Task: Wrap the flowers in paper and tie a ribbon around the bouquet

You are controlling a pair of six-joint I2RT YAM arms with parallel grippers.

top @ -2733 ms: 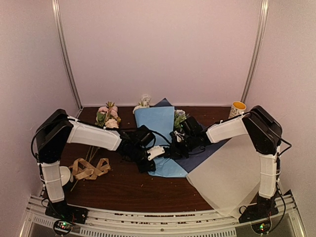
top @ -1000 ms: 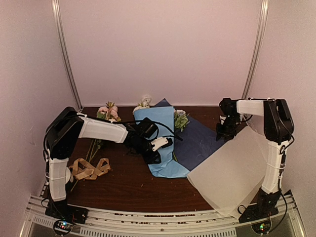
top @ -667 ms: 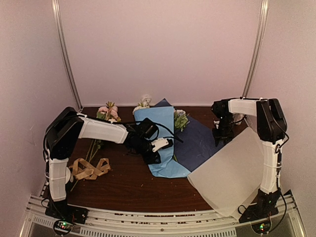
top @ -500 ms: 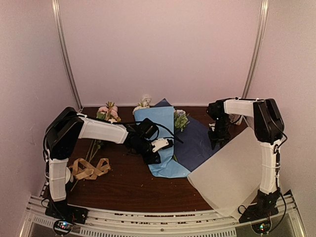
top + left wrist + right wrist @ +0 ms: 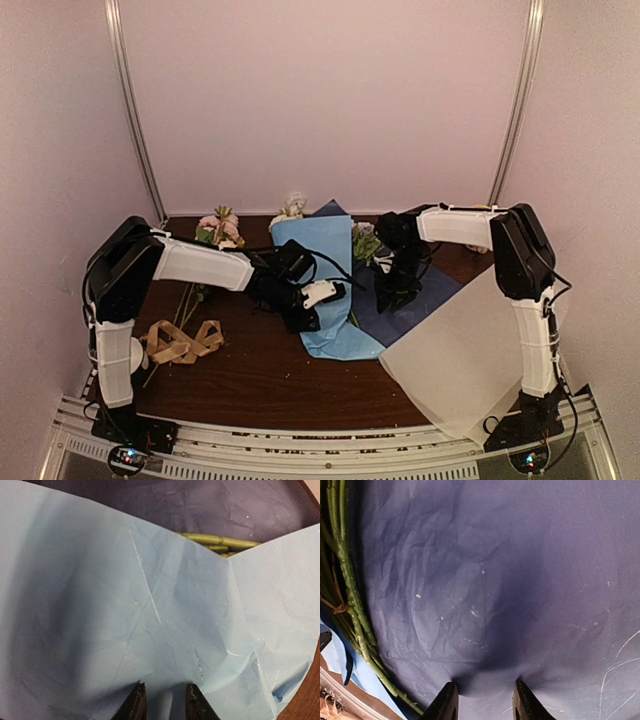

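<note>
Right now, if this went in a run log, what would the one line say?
left gripper: tips on paper, light-blue flap | right gripper: jaws apart, pressing navy side | flowers: stems under flap | ribbon: untouched

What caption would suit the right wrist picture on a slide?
The right gripper dimples the dark blue paper beside green flower stems.

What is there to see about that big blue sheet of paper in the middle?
The paper is a large, creased sheet, light blue on one face, navy on the other. It lies on the table, one side folded over the green stems. The left gripper meets the light flap, the right gripper the navy part.
</note>
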